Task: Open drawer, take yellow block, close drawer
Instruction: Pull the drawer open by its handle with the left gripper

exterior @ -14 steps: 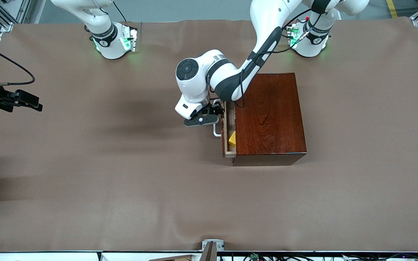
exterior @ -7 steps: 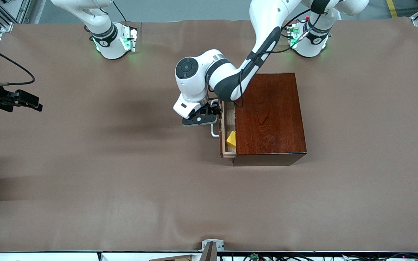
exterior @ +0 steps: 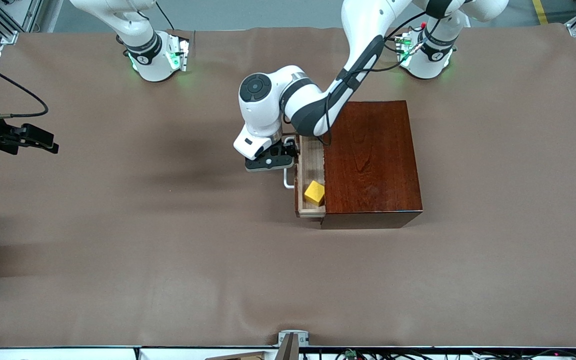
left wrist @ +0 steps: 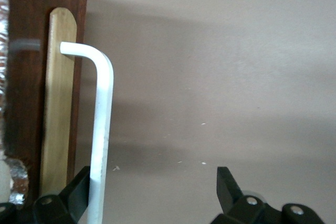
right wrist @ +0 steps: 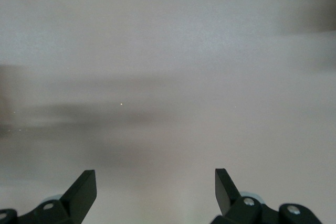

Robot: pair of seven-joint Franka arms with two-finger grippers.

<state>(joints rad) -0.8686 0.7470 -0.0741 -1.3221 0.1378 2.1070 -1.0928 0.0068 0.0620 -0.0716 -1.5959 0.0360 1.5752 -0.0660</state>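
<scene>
The drawer (exterior: 311, 182) has slid farther out, exposing the whole yellow block (exterior: 314, 193) inside; the left gripper (exterior: 271, 161), jaws spread wide, hooks the handle (left wrist: 100, 135); the right gripper (right wrist: 155, 192) waits open

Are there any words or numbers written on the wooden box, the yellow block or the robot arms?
No text can be read anywhere.
Dark reddish-brown glossy wooden box: only wood grain.
Small bright yellow cube: plain.
White robot arm bases: a small dark mark on each, too small to read.
</scene>
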